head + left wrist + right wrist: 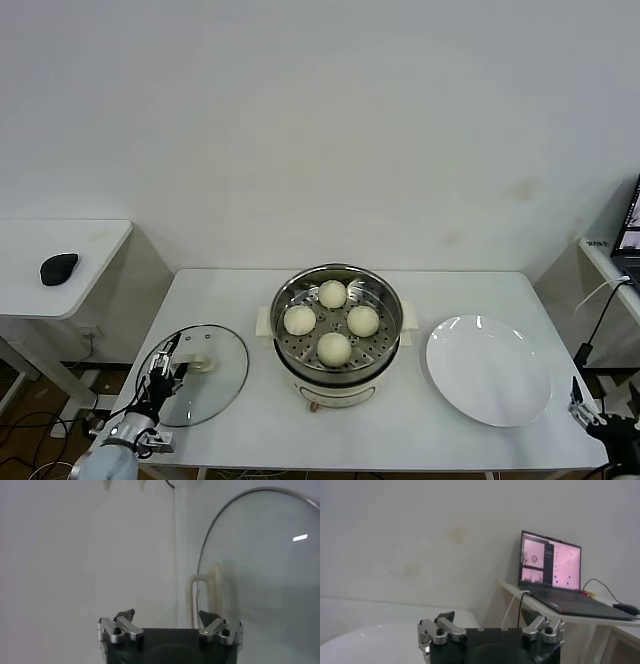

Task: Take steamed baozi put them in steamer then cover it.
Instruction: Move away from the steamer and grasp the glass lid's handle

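Four buns (pixel 332 320) sit in the steamer (pixel 338 375). The left gripper (pixel 163 375), jaws wide apart and empty, hovers at the near-left lid (pixel 215 375). The right gripper (pixel 585 407) waits spread at the near right.

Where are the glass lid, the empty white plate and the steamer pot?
glass lid (pixel 203 372), head view, on its clear glass.
white plate (pixel 488 371), head view, on its bare middle.
steamer (pixel 388 299), head view, on its steel rim.

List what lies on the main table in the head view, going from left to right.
Glass lid with the left claw at its edge → steamer holding four buns → empty white plate.
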Robot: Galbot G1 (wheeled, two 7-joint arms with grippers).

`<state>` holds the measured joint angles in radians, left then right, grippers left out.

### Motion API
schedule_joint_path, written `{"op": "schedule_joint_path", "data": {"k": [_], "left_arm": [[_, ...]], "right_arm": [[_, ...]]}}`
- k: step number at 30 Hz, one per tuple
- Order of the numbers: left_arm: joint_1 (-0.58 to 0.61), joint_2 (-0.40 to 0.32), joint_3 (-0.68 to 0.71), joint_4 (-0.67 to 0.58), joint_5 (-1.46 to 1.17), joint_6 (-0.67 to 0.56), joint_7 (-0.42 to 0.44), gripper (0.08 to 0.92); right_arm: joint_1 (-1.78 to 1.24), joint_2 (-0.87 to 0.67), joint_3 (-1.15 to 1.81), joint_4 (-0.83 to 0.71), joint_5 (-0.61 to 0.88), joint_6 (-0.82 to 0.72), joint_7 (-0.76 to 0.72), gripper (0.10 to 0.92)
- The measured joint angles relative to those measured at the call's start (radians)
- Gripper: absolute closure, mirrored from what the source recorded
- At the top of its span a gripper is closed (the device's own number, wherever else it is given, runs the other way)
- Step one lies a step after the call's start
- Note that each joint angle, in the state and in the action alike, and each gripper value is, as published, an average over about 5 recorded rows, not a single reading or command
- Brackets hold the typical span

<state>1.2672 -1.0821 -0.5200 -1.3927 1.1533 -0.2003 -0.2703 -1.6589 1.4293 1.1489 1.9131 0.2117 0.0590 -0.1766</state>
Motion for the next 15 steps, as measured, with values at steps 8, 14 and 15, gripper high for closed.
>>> {"op": "schedule_joint_path", "data": {"k": [8,14,15], "left_arm": [[-0.043,0.001,0.01,0.052,-0.008,-0.001,0.008,0.329],[-0.055,0.0,0.016,0.074,-0.011,-0.003,0.018,0.502],[-0.058,0.0,0.017,0.078,-0.012,-0.004,0.018,0.528]], "right_arm": [[-0.001,0.002,-0.007,-0.008,-0.008,0.002,-0.001,0.203],[0.001,0.005,-0.017,-0.012,-0.014,0.002,-0.002,0.203],[0.001,0.006,-0.019,-0.013,-0.015,0.002,-0.002,0.203]]}}
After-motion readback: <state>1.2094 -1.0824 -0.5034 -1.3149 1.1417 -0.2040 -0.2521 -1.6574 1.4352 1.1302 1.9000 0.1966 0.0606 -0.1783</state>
